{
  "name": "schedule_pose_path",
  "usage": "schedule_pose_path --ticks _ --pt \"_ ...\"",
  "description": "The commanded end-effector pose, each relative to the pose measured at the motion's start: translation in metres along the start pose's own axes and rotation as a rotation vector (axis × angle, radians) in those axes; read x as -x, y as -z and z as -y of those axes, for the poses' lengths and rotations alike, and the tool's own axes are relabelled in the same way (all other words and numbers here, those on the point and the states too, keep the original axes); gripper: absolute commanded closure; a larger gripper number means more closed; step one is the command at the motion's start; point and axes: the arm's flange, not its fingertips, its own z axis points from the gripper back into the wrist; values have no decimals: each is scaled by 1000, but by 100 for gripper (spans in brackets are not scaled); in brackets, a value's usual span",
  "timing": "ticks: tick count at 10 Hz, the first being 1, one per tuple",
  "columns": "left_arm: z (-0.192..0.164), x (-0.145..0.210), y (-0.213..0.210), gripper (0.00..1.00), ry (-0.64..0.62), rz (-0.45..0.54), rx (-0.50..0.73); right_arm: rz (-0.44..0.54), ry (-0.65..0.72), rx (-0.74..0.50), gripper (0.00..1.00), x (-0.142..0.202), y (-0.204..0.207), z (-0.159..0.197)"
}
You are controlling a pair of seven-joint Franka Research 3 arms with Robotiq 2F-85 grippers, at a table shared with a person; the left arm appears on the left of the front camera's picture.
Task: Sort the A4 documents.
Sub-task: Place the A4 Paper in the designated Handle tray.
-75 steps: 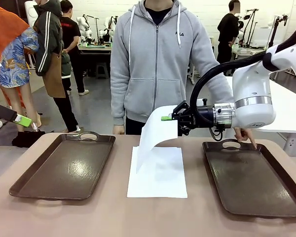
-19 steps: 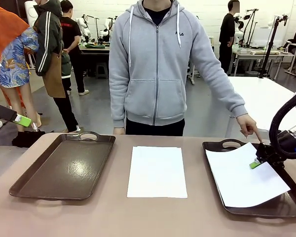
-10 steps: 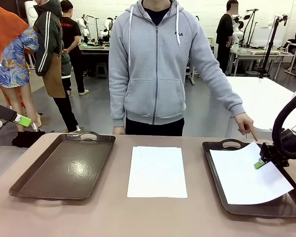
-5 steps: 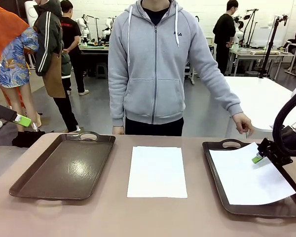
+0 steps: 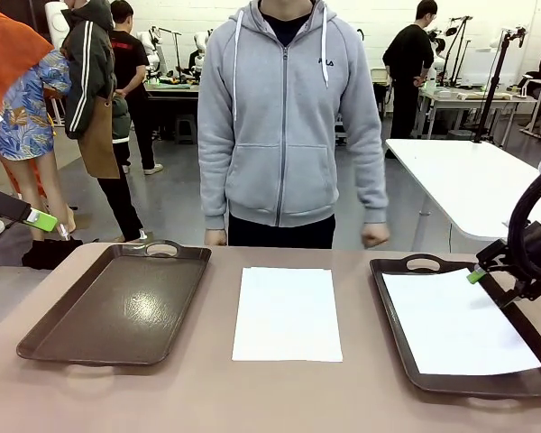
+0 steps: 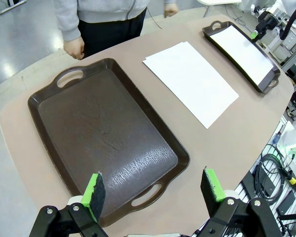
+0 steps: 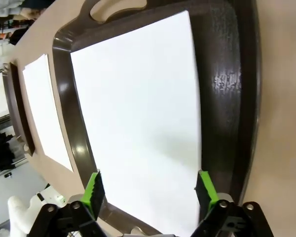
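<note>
One A4 document (image 5: 458,325) lies flat in the right brown tray (image 5: 393,317). My right gripper (image 5: 500,281) hovers open just above that tray's far right rim, nothing between its fingers. In the right wrist view the sheet (image 7: 138,113) fills most of the tray (image 7: 227,89) below the open right gripper (image 7: 149,190). More A4 documents (image 5: 287,313) lie on the table's middle. My left gripper (image 6: 153,190) hangs open high over the near end of the empty left tray (image 6: 103,133); one of its green pads (image 5: 43,219) shows at the picture's left edge.
A person in a grey hoodie stands at the far edge, one hand (image 5: 216,237) by the left tray's handle, the other hand (image 5: 374,236) a fist near the right tray's handle (image 5: 421,263). Bare tabletop (image 5: 252,397) runs along the near edge.
My right gripper opened, let go of the sheet and drew back to the right; the sheet settled flat in the tray. The person's pointing hand pulled away from the right tray.
</note>
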Motion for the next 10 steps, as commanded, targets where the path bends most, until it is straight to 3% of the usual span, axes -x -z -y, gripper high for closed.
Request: schedule_pose_path --ticks 1,10 --pt "-2 0 1 0 9 9 8 24 30 43 0 13 -8 -2" --pt "-2 0 1 0 9 9 8 40 10 11 0 14 -18 -4"
